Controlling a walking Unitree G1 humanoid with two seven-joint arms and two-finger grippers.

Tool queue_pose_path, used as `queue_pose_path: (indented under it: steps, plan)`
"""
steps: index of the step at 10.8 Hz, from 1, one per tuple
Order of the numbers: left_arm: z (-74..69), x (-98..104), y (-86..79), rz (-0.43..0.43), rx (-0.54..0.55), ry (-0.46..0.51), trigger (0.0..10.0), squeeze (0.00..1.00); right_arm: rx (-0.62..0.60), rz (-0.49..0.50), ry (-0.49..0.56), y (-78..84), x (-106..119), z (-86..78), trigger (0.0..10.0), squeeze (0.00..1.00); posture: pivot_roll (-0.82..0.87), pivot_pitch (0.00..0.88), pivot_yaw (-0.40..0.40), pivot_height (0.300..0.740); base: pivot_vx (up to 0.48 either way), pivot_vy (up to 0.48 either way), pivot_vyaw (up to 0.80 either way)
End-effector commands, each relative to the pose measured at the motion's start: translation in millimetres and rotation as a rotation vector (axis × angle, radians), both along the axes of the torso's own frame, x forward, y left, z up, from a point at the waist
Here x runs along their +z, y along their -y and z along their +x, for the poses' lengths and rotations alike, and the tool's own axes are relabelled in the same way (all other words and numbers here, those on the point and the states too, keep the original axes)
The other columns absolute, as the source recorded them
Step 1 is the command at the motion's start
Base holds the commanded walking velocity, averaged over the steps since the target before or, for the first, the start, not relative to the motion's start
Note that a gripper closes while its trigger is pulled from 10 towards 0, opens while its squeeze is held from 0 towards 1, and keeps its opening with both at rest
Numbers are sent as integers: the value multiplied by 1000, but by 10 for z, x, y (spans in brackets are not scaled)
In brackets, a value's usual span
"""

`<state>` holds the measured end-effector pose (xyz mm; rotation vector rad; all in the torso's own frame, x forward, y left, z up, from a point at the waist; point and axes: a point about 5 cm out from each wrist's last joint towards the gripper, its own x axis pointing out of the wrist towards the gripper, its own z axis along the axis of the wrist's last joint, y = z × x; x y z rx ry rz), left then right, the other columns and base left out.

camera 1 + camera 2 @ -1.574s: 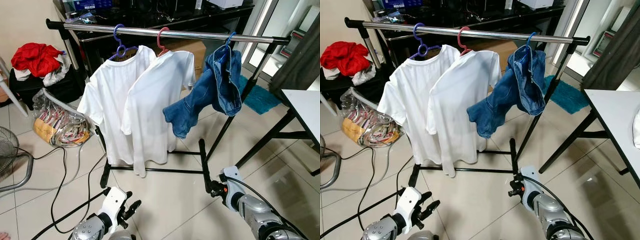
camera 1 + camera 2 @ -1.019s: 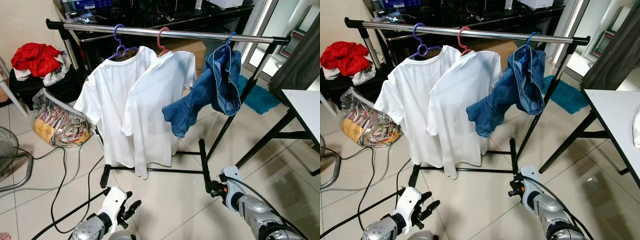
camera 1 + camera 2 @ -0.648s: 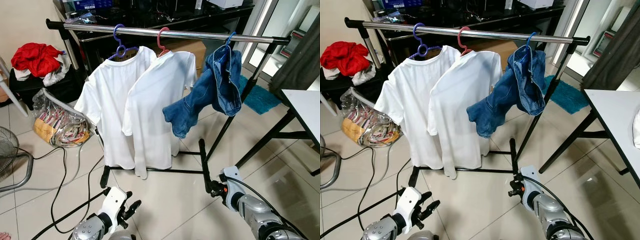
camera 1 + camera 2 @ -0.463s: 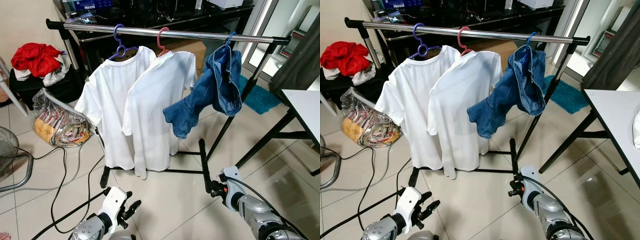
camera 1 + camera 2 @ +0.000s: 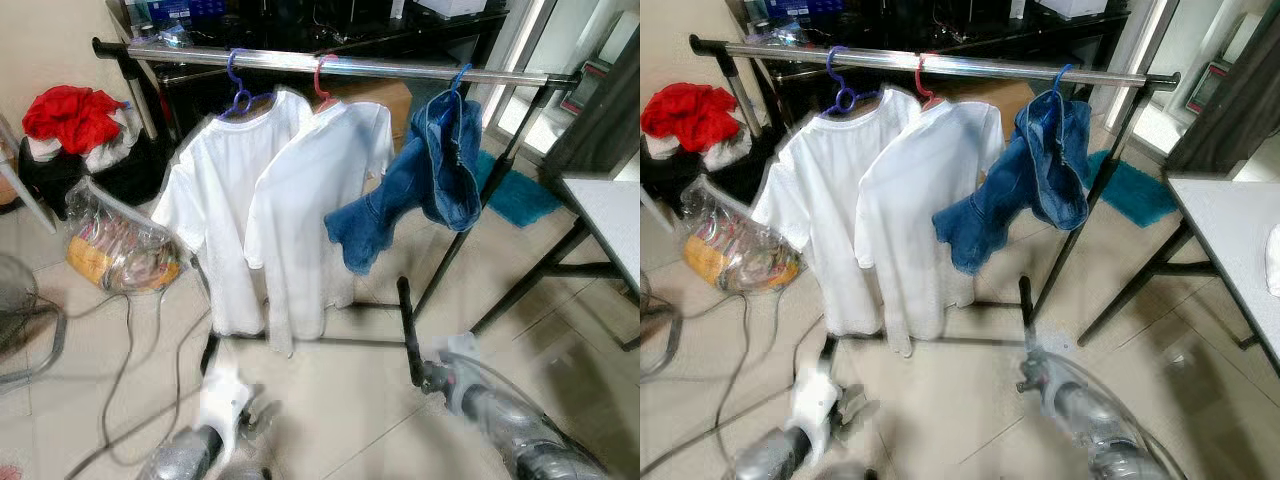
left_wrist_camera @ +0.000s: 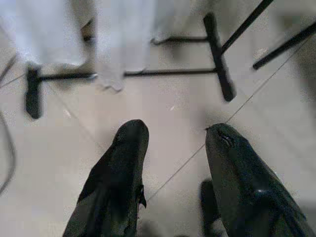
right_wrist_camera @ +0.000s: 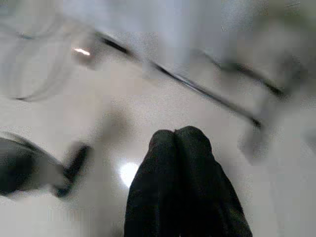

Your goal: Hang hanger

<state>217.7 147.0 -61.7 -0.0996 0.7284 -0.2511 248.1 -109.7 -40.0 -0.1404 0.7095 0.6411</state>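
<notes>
Across the top of my head-camera frame runs the shiny metal rail of a black-framed clothes rack (image 5: 400,71). Three hangers sit hooked over it. At upper centre-left, a purple plastic hanger (image 5: 238,88) carries a white short-sleeved T-shirt (image 5: 215,210). Just right of it, a pink plastic hanger (image 5: 322,82) carries a second white T-shirt (image 5: 310,215), which overlaps the first one's edge. Toward the upper right, a blue plastic hanger (image 5: 458,78) holds a bunched pair of blue denim jeans (image 5: 420,185), one leg trailing down and leftward to touch the second shirt.

At the far upper left lies a heap of red cloth (image 5: 70,112) on a dark stand; below it, at mid-left, a clear plastic bag of mixed items (image 5: 120,245) rests on the pale tiled floor (image 5: 330,410). A teal rug (image 5: 515,195) shows behind the rack at right, and a corner of a white-topped table (image 5: 605,215) enters from the right edge.

Both arms appear low in my frame, blurred — the left gripper (image 5: 250,418) at bottom centre-left, the right gripper (image 5: 425,375) at bottom centre-right, near the rack's black floor bar. In the left wrist view the left gripper's two black fingers (image 6: 121,182) stand parted over bare tile, with nothing between them. In the right wrist view the right gripper's fingers (image 7: 185,182) press together, empty.
</notes>
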Motion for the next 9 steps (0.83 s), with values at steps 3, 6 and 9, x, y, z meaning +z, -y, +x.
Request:
queue_pose_path:
  steps: [3, 6, 9]
  plan:
    - [-60, -48, 80, 27, -9, -36, 10000, 0, -31, -47, 26, 119, -6, 8, 10000, 0, 94, 0, -17, 740, 0, 0, 0]
    - [-35, -37, 72, 35, 33, -30, 10000, 0, -141, -74, 151, 163, 115, 166, 10000, 0, 96, 0, -22, 740, 0, 0, 0]
    - [93, 174, -94, 33, 119, 232, 10000, 0, -243, -5, 283, 312, 273, 283, 10000, 0, 94, 0, -21, 740, 0, 0, 0]
